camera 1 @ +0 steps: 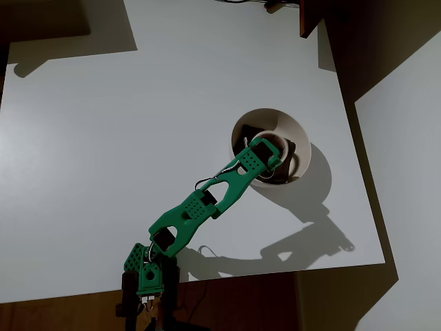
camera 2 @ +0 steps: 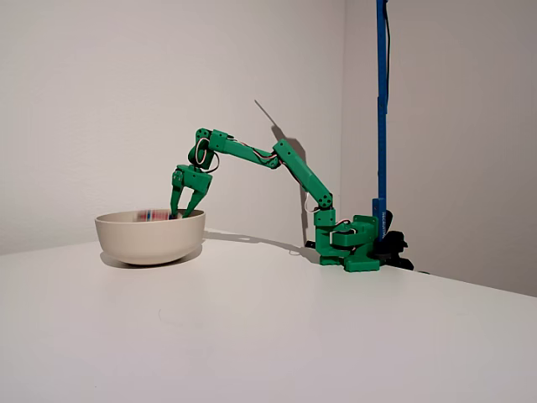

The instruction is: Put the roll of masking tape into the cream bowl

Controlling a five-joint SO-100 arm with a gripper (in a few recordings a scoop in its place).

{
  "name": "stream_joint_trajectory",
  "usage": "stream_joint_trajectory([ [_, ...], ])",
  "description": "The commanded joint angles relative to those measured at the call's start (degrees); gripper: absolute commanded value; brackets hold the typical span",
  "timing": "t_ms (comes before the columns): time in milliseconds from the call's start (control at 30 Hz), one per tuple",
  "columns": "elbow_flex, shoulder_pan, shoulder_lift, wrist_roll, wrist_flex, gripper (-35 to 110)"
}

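The cream bowl (camera 1: 296, 131) sits right of the table's middle; in the fixed view the cream bowl (camera 2: 149, 238) stands at the left. The roll of masking tape (camera 2: 153, 215) shows as a blurred cream ring with reddish print just above the rim, inside the bowl. From overhead, the roll of masking tape (camera 1: 277, 138) is a pale arc beside the green fingers. My green gripper (camera 2: 185, 210) reaches down into the bowl with its fingers spread and nothing between them, just right of the tape. Overhead, the gripper (camera 1: 271, 153) hides part of the bowl's inside, where a dark thing (camera 1: 295, 153) lies.
The white table (camera 1: 138, 138) stretches wide to the left and far side of the bowl. Its right edge runs close to the bowl. A blue upright pole (camera 2: 382, 101) stands behind the arm's base (camera 2: 352, 243).
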Motion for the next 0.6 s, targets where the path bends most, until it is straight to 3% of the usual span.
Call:
stream_joint_trajectory([
  [0,-3.25,0.79,2.81,0.88,0.44,13],
  [300,-3.25,1.32,3.16,2.29,-0.44,13],
  [333,-3.25,1.32,3.34,2.46,-0.53,9],
  [367,-3.25,1.32,3.52,2.72,-0.62,-8],
  [567,-3.34,-0.79,6.59,5.36,-0.79,-8],
])
